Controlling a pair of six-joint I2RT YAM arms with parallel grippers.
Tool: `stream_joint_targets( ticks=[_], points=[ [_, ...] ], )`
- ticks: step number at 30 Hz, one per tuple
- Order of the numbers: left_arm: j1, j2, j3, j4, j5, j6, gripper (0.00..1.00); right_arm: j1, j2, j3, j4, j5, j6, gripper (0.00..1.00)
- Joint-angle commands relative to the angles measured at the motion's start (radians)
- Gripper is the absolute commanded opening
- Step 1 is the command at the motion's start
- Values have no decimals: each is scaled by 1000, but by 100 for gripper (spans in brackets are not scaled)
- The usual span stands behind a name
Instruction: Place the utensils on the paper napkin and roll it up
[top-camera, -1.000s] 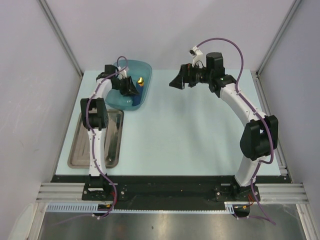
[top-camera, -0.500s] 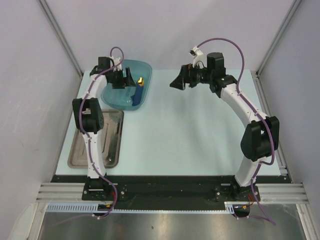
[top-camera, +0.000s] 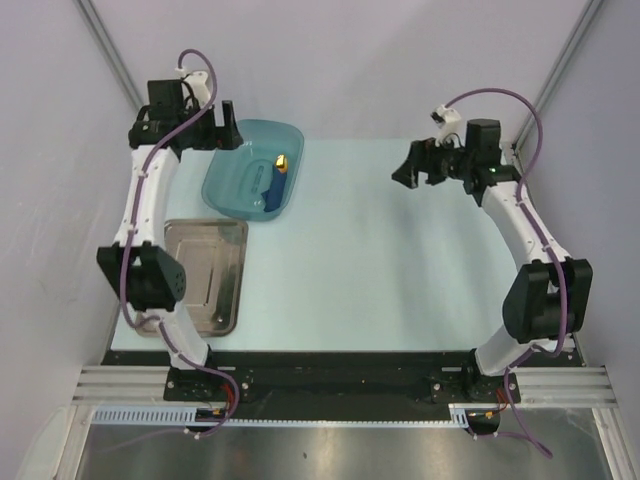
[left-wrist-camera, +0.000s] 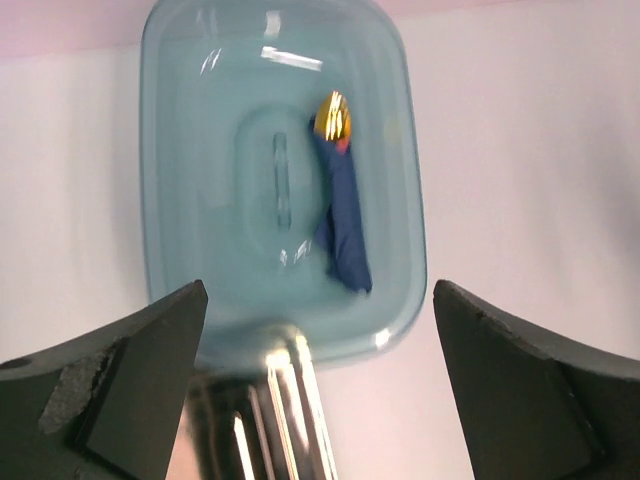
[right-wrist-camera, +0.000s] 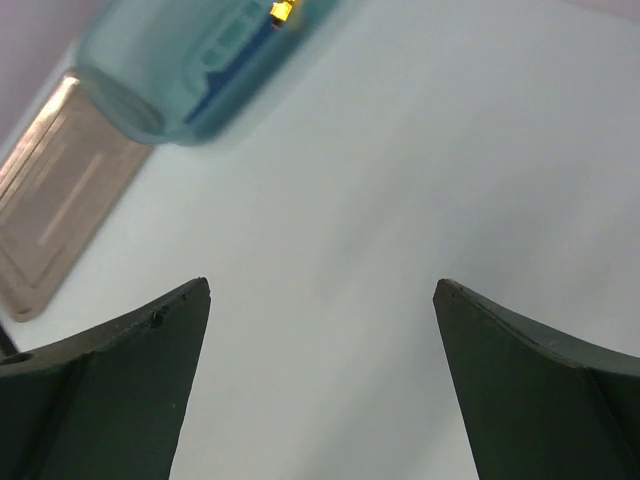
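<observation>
A shallow, round-cornered metal tray (top-camera: 205, 275) lies nearest, at left. Beyond it, the translucent teal tub (top-camera: 232, 185) holds the paper napkin (left-wrist-camera: 343, 225), rolled into a slim navy tube. The utensils (left-wrist-camera: 332, 118) show only a glossy gold spoon bowl at its end. Farther off, the right gripper (top-camera: 410, 165) and left gripper (top-camera: 228, 128) hover with fingers spread, empty.

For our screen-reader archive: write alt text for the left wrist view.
A rolled navy paper napkin with a gold spoon bowl poking out lies inside a translucent teal tub. The open, empty left claw frames the bottom corners.
</observation>
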Motion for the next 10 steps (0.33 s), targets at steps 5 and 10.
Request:
stream_joint_targets(
  ticks=[5, 10],
  points=[
    [-5, -469, -594, 58, -187, 5, 100, -127, -210, -264, -106, 107, -149, 100],
    [-6, -592, -773, 75, -181, 1, 100, -170, -306, -349, -135, 101, -136, 100]
  ],
)
